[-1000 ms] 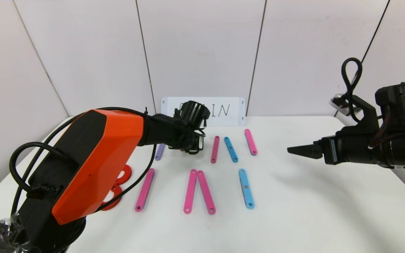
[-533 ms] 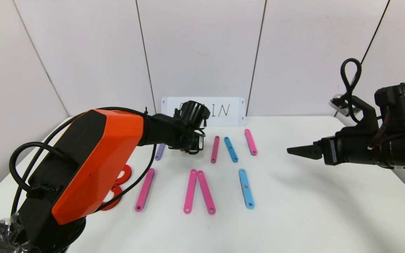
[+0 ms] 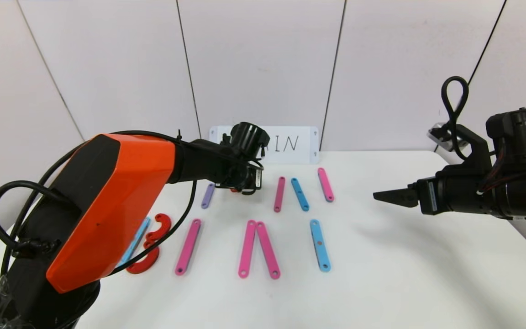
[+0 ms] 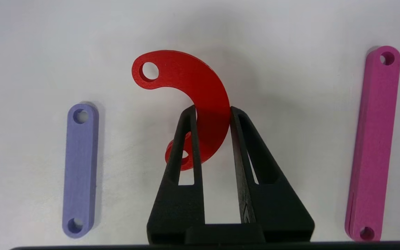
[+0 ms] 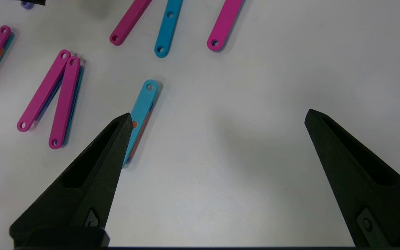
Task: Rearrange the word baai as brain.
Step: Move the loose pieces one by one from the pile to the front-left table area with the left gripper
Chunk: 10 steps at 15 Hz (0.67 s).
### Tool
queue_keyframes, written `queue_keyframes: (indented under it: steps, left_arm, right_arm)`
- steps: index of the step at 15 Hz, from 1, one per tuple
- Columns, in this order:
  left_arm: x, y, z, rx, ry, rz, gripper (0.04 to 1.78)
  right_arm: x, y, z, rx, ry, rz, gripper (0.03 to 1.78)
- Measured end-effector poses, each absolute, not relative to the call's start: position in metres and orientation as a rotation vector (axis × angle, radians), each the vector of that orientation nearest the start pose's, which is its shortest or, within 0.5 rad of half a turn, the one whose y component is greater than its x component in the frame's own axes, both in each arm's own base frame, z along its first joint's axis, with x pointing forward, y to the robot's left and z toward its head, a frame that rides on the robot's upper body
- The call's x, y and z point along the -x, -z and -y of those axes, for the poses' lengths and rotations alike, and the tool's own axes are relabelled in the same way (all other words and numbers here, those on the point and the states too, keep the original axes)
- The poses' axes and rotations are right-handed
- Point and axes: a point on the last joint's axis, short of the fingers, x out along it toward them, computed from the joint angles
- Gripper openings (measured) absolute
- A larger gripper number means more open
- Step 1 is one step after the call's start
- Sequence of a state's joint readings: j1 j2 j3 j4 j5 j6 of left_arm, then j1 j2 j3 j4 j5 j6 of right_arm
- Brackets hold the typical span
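My head camera looks forward and down from above my shoulders, taking in the whole white tabletop (image 3: pixel 381 283), the wall panels behind it, and both my arms reaching in from the left and right. The camera on my left wrist sits very close over the far middle of the tabletop, facing straight down past my left hand (image 4: pixel 212 110); it shares with the head view the purple strip (image 4: pixel 80 170) and the magenta strip (image 4: pixel 373 146). My right wrist camera hangs higher, over the right side, looking down and toward the left between the fingers of my right hand (image 5: pixel 217 118); the light-blue strip (image 5: pixel 141 116) shows both there and from my head.
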<state>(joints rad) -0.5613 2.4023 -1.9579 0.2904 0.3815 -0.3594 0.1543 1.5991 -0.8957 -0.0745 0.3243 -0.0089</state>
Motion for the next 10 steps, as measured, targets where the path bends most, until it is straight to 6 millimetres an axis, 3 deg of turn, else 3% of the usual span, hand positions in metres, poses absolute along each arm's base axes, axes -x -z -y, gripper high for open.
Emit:
queue_keyframes:
  steps: [5,10]
  left_arm:
    - [-0.400,-0.152,0.242,-0.004,0.061,-0.695,0.30]
    - [-0.368,-0.179,0.223,-0.036,0.111,-0.819,0.30]
  right_arm:
    - [-0.268,-0.185,-0.049,-0.046,-0.464,-0.631,1.74]
    - [-0.269,-0.184,-0.049,-0.046,-0.464,-0.632,1.74]
